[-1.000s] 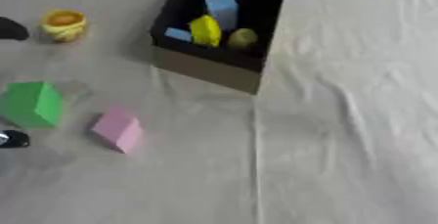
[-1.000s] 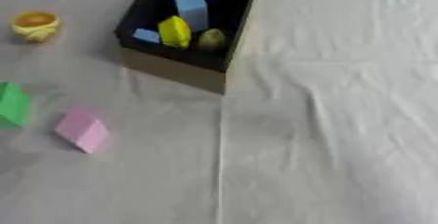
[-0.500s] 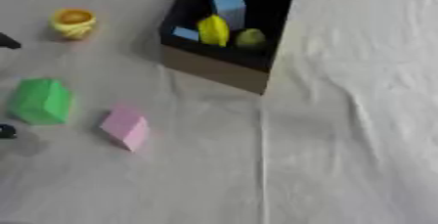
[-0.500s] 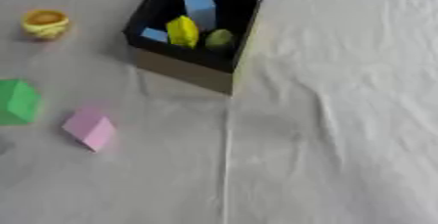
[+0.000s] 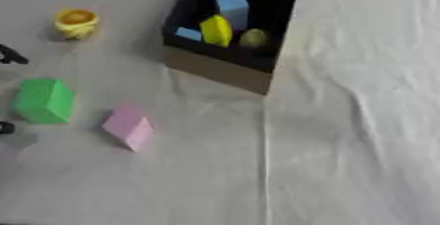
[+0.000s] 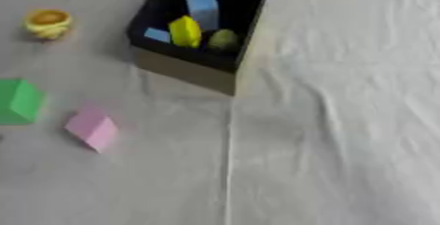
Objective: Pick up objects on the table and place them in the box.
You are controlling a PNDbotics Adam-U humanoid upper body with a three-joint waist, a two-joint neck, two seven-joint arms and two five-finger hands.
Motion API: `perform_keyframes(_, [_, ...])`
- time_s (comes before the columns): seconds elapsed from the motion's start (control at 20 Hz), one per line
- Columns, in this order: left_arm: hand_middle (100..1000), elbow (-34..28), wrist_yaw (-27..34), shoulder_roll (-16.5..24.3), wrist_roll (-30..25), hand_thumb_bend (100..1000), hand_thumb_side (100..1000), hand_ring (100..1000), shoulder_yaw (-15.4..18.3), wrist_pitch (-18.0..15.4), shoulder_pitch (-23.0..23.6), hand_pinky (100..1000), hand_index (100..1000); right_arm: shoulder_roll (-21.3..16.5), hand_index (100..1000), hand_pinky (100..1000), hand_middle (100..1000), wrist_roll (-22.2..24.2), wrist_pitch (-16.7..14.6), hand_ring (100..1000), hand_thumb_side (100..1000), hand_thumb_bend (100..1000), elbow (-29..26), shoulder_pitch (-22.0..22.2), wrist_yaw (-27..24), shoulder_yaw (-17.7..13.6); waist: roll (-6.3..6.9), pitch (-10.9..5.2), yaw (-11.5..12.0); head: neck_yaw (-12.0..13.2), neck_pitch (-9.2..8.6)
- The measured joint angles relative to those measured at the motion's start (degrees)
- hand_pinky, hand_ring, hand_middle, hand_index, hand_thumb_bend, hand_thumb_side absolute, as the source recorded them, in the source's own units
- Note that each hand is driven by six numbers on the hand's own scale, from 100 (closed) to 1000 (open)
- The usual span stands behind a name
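Green foam-like block (image 5: 43, 100) and pink block (image 5: 128, 126) loose on cloth-covered tabletop (image 5: 343, 121), near black open box (image 5: 225, 67); left hand (image 5: 9, 56) barely at edge, fingers unreadable; risk: nudging blocks away, snagging wrinkled cloth.

Count of things on the cloth and in the box

One box (image 5: 225, 70) holds four pieces: two blue, one yellow, one olive; outside at nine o'clock lie one green block (image 5: 43, 101), one pink block (image 5: 129, 126), one yellow cup (image 5: 76, 23)

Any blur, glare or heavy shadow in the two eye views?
Left eye view: soft all over, edges of the green block and pink block smeared; no glare. Right eye view: equally soft; the box interior is dark, though the items in it still show; the cloth is evenly lit, shadows faint.
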Motion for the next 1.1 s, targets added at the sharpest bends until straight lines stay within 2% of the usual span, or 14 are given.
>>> perform_keyframes(0.3, [830, 3.4, -0.1, -1.09, -1.61, 636, 100, 875, -2.38, -0.77, -3.96, 828, 895, 0.38, 750, 854, 706, 0.45, 0.46, 840, 634, 100, 0.0, -0.46, -0.42, 0.55, 0.0, 0.0, -0.35, 0.84, 0.0])
perform_keyframes(0.45, [827, 4.35, -0.12, -2.07, -2.32, 628, 100, 844, -3.35, -1.33, -5.39, 825, 891, 0.63, 749, 854, 706, 0.63, 0.63, 840, 635, 100, 0.0, -0.72, -0.52, 0.59, 0.08, 0.0, -0.44, 1.24, 0.0])
perform_keyframes(0.85, [813, 6.13, -2.24, -3.68, -4.52, 633, 100, 810, -5.51, -1.99, -7.14, 805, 875, 1.15, 750, 856, 704, 1.22, 1.05, 839, 636, 100, 0.0, -1.4, -1.29, 0.97, 0.27, 0.0, -0.62, 1.54, -0.02])
perform_keyframes(1.1, [786, 7.11, -3.67, -4.8, -4.7, 539, 100, 790, -6.43, -2.25, -7.88, 787, 851, 1.58, 750, 856, 700, 1.45, 1.22, 839, 635, 100, 0.0, -1.39, -1.47, 1.14, 0.27, 0.0, -0.87, 1.74, -0.02])
